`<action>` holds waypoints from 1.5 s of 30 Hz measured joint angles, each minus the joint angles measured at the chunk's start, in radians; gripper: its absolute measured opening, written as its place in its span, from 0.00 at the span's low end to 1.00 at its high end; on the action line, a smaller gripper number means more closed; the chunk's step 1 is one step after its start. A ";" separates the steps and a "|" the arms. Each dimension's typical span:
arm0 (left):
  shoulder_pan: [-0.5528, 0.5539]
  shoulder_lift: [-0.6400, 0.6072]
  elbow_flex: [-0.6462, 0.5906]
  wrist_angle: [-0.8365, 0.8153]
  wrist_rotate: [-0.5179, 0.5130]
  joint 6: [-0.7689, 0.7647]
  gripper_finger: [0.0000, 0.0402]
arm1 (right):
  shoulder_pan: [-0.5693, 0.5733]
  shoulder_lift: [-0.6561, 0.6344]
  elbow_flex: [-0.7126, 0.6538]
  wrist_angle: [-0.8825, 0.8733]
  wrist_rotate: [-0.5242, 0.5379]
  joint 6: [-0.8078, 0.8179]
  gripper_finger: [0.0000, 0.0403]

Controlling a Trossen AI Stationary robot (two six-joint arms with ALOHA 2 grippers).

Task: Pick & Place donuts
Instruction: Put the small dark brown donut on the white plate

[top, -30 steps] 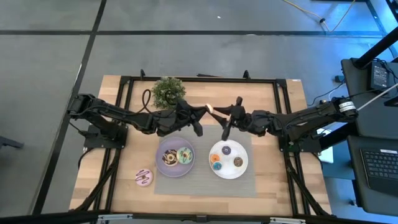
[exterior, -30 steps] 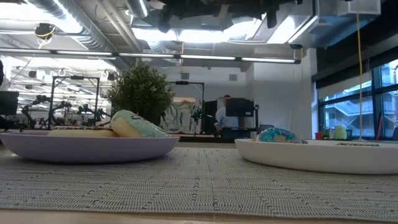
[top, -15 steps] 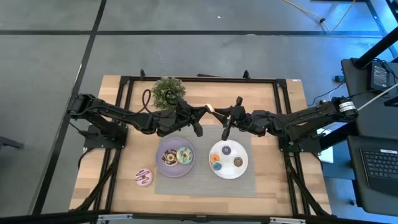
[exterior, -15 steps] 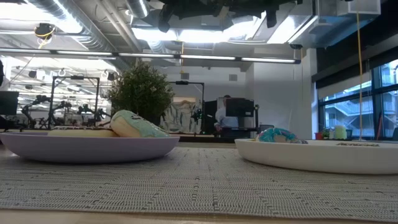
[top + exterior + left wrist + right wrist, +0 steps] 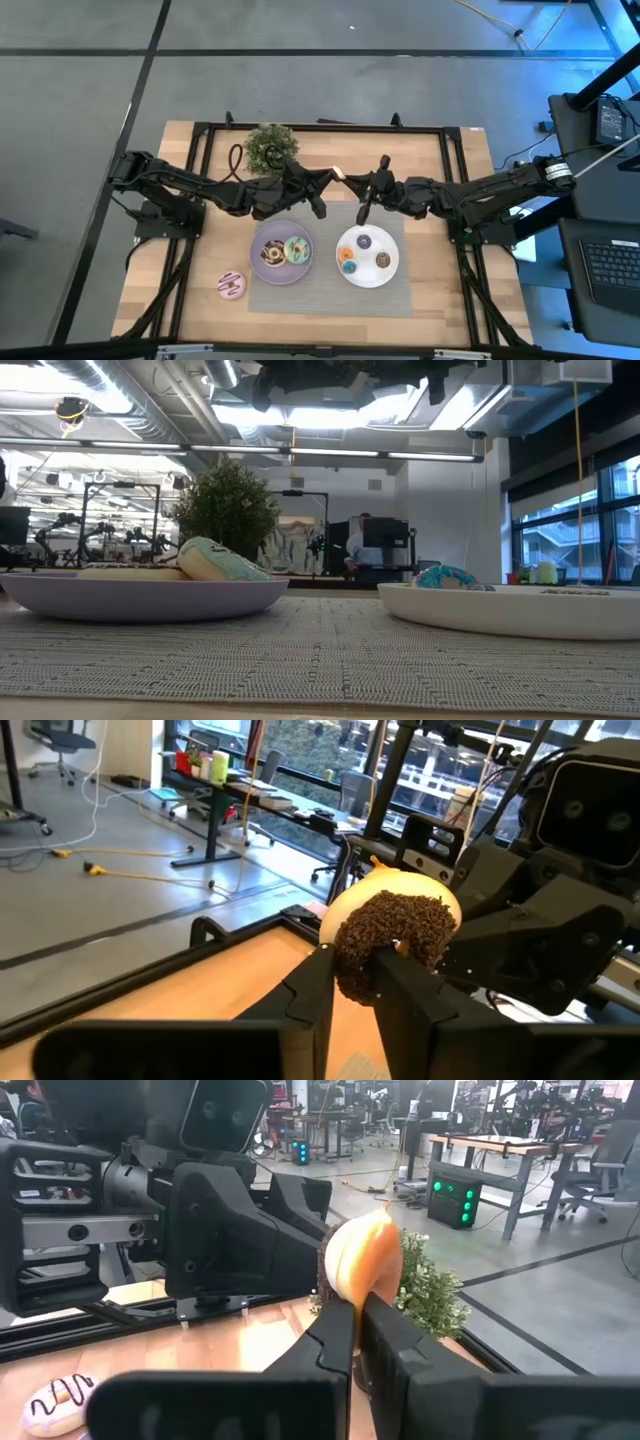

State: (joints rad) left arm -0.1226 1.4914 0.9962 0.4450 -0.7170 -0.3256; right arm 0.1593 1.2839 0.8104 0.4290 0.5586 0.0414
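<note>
On the counter (image 5: 190,290) a pink donut (image 5: 232,286) lies left of the lilac plate (image 5: 262,270). Above the middle, the left gripper (image 5: 352,982) and the right gripper (image 5: 357,1312) meet; the right fingers pinch the chocolate-sprinkle donut (image 5: 393,933) as the left ones open to let it go. The white plate (image 5: 390,275) holds four tiny donuts.

Wooden table (image 5: 440,290) carrying a grey mat (image 5: 330,295). On the mat, a lilac plate (image 5: 262,273) beside a white plate (image 5: 368,275). Potted plant (image 5: 270,147) near the table's far edge. Person (image 5: 357,548) at a distant desk.
</note>
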 joint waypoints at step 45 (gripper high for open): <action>-0.095 -0.234 0.000 -0.330 0.018 -0.017 0.41 | 0.136 -0.108 -0.104 -0.654 -0.889 0.851 0.05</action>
State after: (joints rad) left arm -0.2180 1.2572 0.9958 0.1154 -0.6986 -0.3423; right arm 0.2955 1.1758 0.7065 -0.2249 -0.3306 0.8927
